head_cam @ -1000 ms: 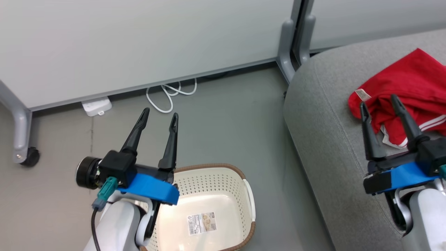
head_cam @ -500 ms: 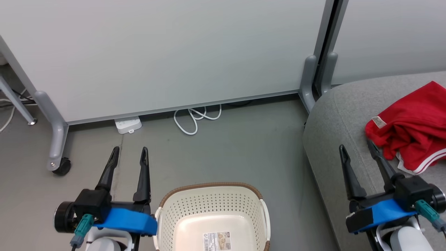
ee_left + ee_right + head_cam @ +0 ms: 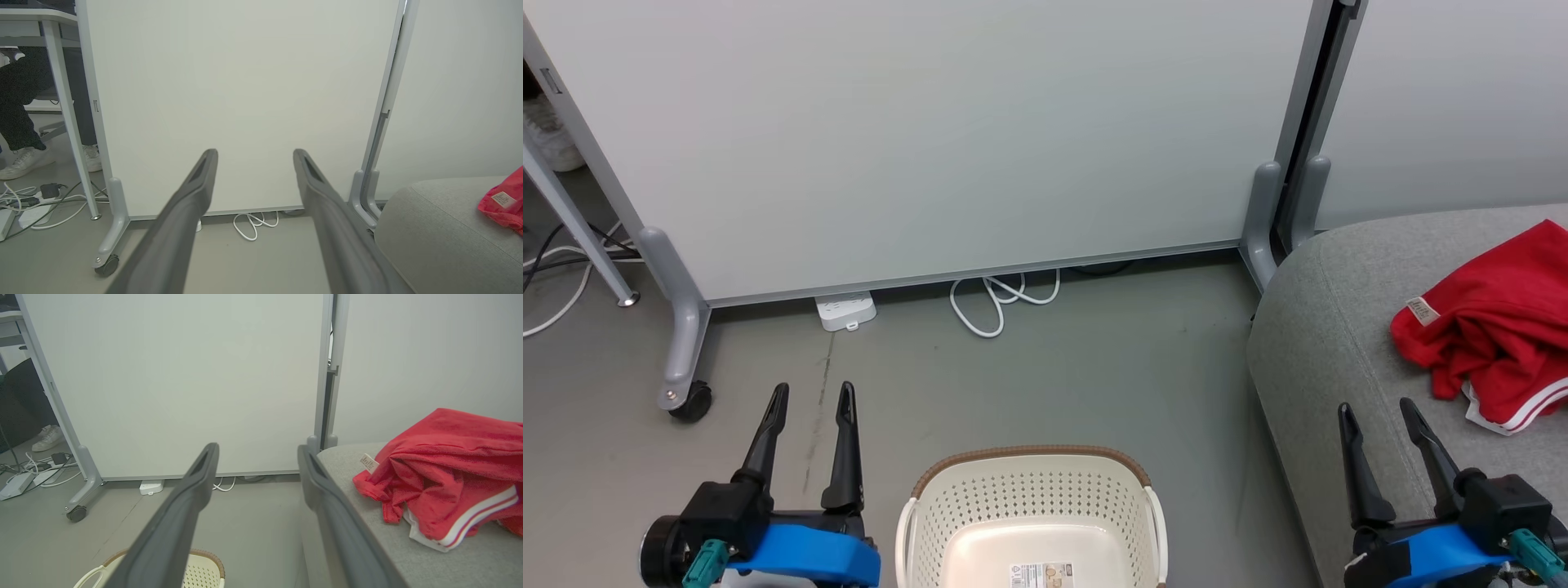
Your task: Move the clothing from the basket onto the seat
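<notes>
Head view: red clothing point(image 3: 1494, 343) lies in a crumpled heap on the grey seat point(image 3: 1327, 351) at 3 o'clock, beige label point(image 3: 1422, 310) on its near-left fold, white stripe trim point(image 3: 1515, 412) along the lower edge. Cannot tell 1 garment from 2 in the heap. Basket point(image 3: 1029, 453) stands upright on the grey floor point(image 3: 1111, 367) at 6 o'clock, just left of the seat's corner, its cream bottom bare around a barcode sticker point(image 3: 1041, 574). Left gripper point(image 3: 814, 387) at 7 o'clock, over the floor just left of the basket, fingers spread and gripping nothing. Right gripper point(image 3: 1375, 406) at 5 o'clock, over the seat's left edge, fingers likewise spread with nothing between them, near the clothing but apart from it. Behind, a pale partition panel point(image 3: 947, 139) on grey legs, with a caster wheel point(image 3: 690, 403) at 9 o'clock. White power strip point(image 3: 846, 310) and coiled white cable point(image 3: 1001, 298) lie on the floor at the panel's foot, toward 12 o'clock. Left wrist view: a person's white shoes point(image 3: 24, 163) at 9 o'clock, beyond the panel's edge under a desk.
</notes>
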Robot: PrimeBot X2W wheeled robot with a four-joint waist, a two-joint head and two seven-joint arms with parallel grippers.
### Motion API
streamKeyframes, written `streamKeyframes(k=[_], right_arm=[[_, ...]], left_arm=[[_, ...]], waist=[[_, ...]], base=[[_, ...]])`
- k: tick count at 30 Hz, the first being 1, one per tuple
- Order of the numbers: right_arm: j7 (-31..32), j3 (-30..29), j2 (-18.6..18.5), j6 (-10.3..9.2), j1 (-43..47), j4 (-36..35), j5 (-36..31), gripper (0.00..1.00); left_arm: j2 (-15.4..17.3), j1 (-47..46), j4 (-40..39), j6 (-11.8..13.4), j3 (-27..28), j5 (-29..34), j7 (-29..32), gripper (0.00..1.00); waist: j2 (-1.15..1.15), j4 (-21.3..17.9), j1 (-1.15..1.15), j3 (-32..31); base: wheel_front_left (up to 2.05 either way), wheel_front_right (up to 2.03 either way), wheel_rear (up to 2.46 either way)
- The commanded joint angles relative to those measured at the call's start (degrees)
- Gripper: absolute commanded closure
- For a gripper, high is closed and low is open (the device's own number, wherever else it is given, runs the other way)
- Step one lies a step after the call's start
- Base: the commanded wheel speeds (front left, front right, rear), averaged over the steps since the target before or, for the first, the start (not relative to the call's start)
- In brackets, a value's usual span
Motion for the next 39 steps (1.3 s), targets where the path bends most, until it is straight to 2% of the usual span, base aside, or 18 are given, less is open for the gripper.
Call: streamKeyframes(k=[1,26,27,31,39], right_arm=[[-0.01,-0.26,0.25,0.01,0.83,0.09,0.42,0.0],[-0.01,-1.28,1.61,0.01,2.6,2.66,-0.32,0.0],[0.0,-1.24,1.42,0.0,1.88,2.88,-0.15,1.0],[0.32,-1.39,1.58,0.0,2.04,5.0,0.5,1.0],[3.04,-1.97,1.59,0.0,0.96,4.84,9.88,1.0]], left_arm=[[-0.14,0.78,0.14,-0.08,0.39,0.13,-0.15,0.0],[-0.27,2.71,3.5,-0.58,0.47,-0.05,-0.15,0.0],[-0.21,2.19,3.63,-0.13,0.39,-0.25,0.01,1.0],[-0.23,3.42,5.47,-0.13,0.25,-0.99,0.4,1.0],[-0.19,2.49,5.21,-0.17,1.16,-10.1,2.68,1.0]], waist=[[0.0,0.14,0.01,-0.17],[0.0,1.29,0.01,-2.07],[0.0,1.29,0.01,-2.08],[0.0,1.27,0.01,-2.06],[0.0,1.0,0.01,-1.76]], base=[[0.0,0.0,0.0],[0.0,0.0,0.0],[0.0,0.0,0.0],[0.0,0.0,0.0],[0.0,0.0,0.0]])
